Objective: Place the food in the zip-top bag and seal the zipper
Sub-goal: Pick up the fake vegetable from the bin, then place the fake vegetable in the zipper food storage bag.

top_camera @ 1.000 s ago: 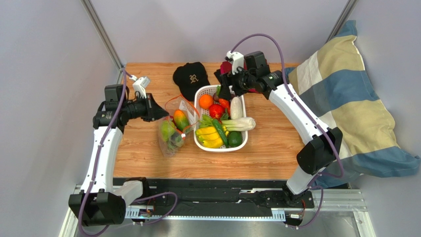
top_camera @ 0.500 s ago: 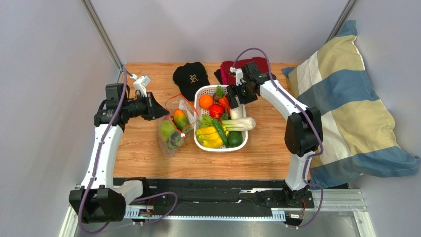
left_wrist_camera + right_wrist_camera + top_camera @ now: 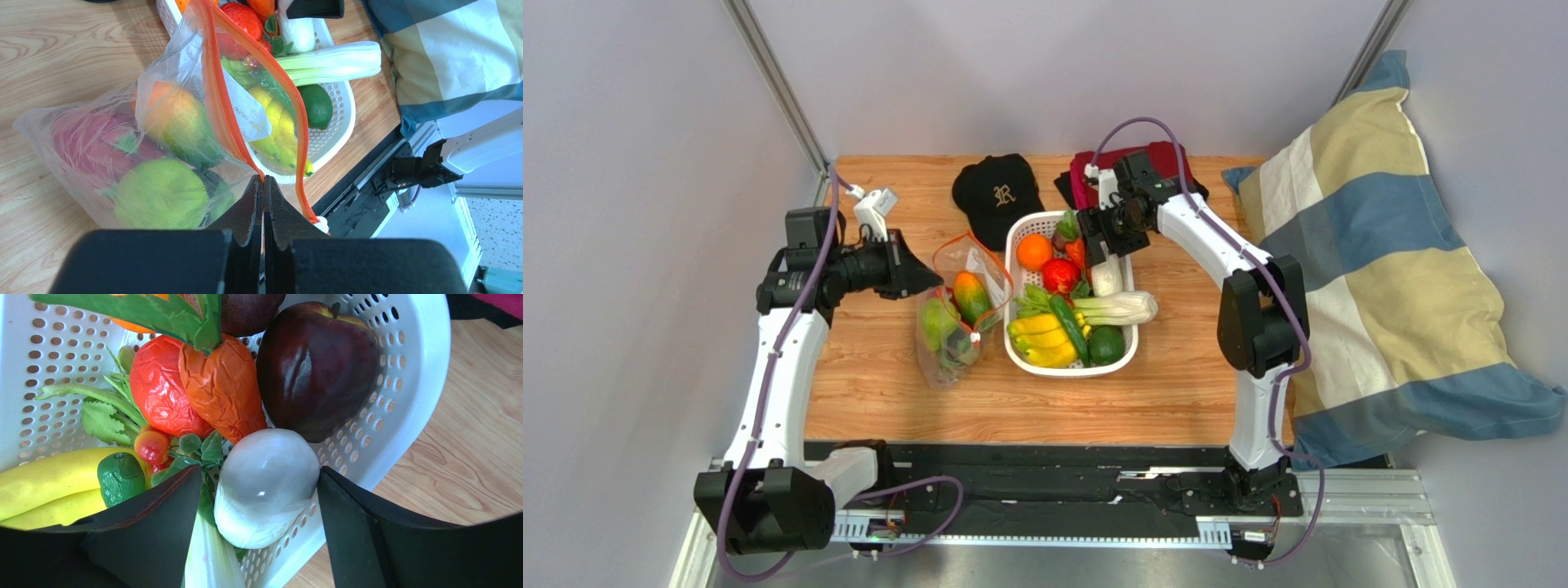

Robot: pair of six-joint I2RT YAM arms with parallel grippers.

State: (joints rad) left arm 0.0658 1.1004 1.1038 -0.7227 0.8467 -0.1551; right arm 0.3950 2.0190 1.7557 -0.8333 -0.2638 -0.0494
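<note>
The zip-top bag (image 3: pixel 950 316) lies on the wood left of the white basket (image 3: pixel 1019 355), its mouth raised. Through the clear plastic show a pink dragon fruit (image 3: pixel 86 141), a round green fruit (image 3: pixel 159 193) and an orange-green mango (image 3: pixel 175 116). My left gripper (image 3: pixel 264 184) is shut on the bag's edge where the orange zipper (image 3: pixel 215 104) runs into the jaws. My right gripper (image 3: pixel 261 478) hangs open over the basket's far right corner, its fingers on either side of a white radish-like piece (image 3: pixel 264 484). A dark red apple (image 3: pixel 316 367) sits just beyond.
The basket also holds yellow bananas (image 3: pixel 1044 337), white-stemmed greens (image 3: pixel 1118 306), an orange (image 3: pixel 1035 251) and red pieces. A black cap (image 3: pixel 995 190) and a red cloth (image 3: pixel 1093 165) lie at the back. A striped pillow (image 3: pixel 1382 270) overhangs the table's right edge.
My right arm has come lower and shifted slightly over the basket's far right corner, and its jaws have narrowed a little. The left arm and the bag have stayed put.
</note>
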